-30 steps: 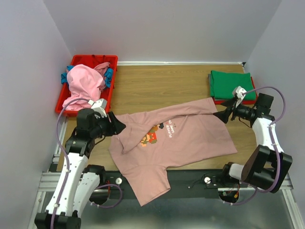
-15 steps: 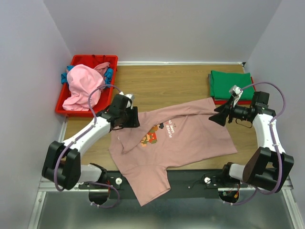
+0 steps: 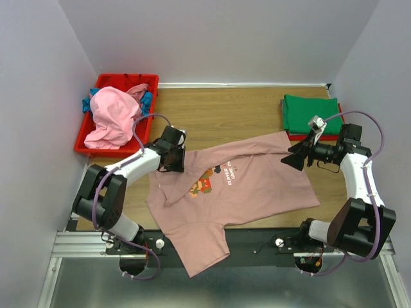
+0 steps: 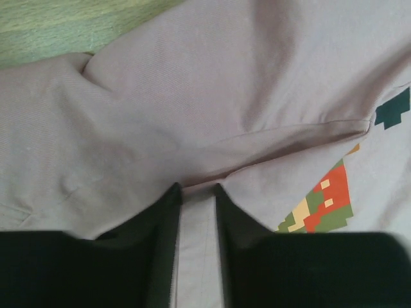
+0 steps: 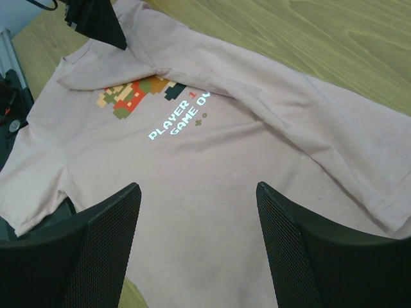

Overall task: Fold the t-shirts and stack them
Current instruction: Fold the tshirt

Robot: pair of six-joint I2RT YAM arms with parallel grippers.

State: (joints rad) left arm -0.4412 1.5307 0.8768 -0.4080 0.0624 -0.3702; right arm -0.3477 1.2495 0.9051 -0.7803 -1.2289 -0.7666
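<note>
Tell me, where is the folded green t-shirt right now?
In the top external view, the folded green cloth t-shirt lies at the far right of the wooden table, atop a red bin, just beyond the open right gripper.

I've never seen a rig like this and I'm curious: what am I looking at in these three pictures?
Two robot arms are bolted at the near edge of a table. The wide picture comes from a fixed camera above and behind them. The other two come from cameras on each wrist, so their own dark fingers show at the bottom. A dusty-pink t-shirt with a pixel game print lies spread on the table. A folded green t-shirt sits at the far right, and a red bin at the far left holds crumpled shirts, a brighter pink one on top. The left gripper is down at a fold of the spread shirt, nearly closed; whether it pinches cloth I cannot tell. The right gripper hovers open over the shirt, holding nothing.
</note>
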